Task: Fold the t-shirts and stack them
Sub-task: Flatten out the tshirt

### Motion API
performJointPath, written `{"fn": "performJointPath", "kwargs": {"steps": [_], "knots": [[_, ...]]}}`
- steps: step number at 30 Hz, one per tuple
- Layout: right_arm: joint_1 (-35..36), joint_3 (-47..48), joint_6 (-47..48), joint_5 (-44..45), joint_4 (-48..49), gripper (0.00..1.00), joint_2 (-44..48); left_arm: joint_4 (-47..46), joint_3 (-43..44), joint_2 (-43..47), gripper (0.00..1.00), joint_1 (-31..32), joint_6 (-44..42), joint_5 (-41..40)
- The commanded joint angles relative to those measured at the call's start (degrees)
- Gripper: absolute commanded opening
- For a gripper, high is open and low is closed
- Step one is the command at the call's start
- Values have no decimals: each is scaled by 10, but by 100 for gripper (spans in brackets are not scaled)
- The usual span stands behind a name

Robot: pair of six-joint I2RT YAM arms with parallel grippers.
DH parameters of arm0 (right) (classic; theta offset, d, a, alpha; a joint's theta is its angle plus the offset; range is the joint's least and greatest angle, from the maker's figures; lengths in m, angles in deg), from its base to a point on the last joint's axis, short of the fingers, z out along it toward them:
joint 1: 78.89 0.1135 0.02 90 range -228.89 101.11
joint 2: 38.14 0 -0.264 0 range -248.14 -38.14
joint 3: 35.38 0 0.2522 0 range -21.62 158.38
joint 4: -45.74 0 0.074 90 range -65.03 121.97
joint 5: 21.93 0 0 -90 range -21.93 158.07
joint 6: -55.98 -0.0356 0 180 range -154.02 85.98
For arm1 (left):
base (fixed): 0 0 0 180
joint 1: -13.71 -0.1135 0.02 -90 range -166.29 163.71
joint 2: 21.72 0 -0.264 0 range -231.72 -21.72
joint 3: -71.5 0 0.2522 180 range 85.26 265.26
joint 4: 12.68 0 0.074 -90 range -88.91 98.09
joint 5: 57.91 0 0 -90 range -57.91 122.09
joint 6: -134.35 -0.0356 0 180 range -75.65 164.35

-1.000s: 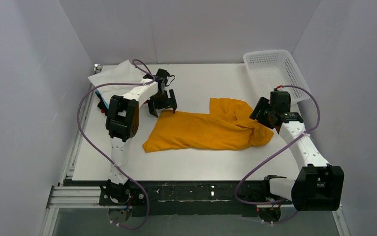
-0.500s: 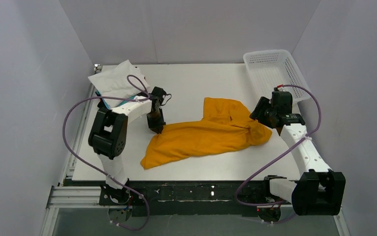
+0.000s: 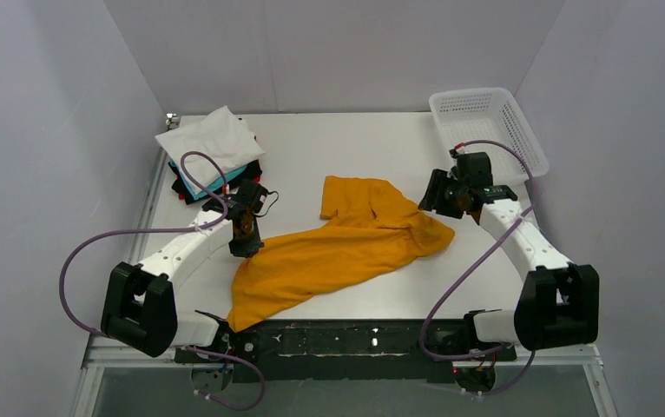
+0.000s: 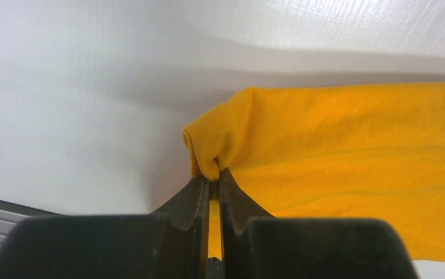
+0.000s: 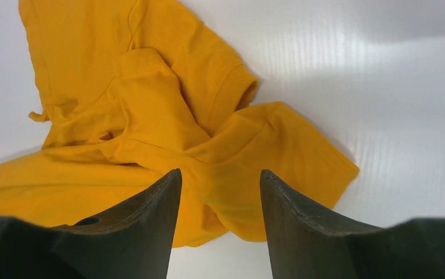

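Observation:
The orange-yellow t-shirt (image 3: pixel 338 248) lies crumpled and stretched diagonally across the middle of the table. My left gripper (image 3: pixel 246 246) is shut on a bunched hem corner of the t-shirt (image 4: pixel 214 157) at its left edge, the cloth pinched between the fingertips (image 4: pixel 200 192). My right gripper (image 3: pixel 436 201) hovers open over the shirt's right end, where a sleeve and folds (image 5: pixel 150 116) lie below and beyond its fingers (image 5: pixel 156 215); nothing is gripped. A stack of folded t-shirts (image 3: pixel 212 143), white on top with teal, black and red under it, sits at the far left.
A white mesh basket (image 3: pixel 485 122) stands tilted at the far right corner of the table. The shirt's lower end hangs close to the table's near edge (image 3: pixel 242 317). Purple cables loop beside both arms.
The left gripper has shut on the shirt's edge and dragged it toward the near left. The shirt has slid and stretched that way. The right gripper has followed to the left, still open.

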Motion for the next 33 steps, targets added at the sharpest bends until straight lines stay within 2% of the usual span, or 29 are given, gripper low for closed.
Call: {"fn": "performJointPath", "kwargs": {"steps": [1,9,16,22,28,33], "knots": [[46,74,55,-30,19,59,-74,78,-8,11,0,-3,0,-40],[102,174,127,40,7,59,-195,75,-12,5,0,-3,5,-28],[134,315,164,72,-19,60,-316,66,-21,3,0,-3,15,-10],[136,399,166,58,-48,60,-414,70,-19,3,0,-3,10,-12],[139,444,185,12,-62,60,-483,72,-18,-2,0,-4,10,-14],[142,479,197,13,-91,57,-533,70,-20,-5,0,-3,16,-10]]}}
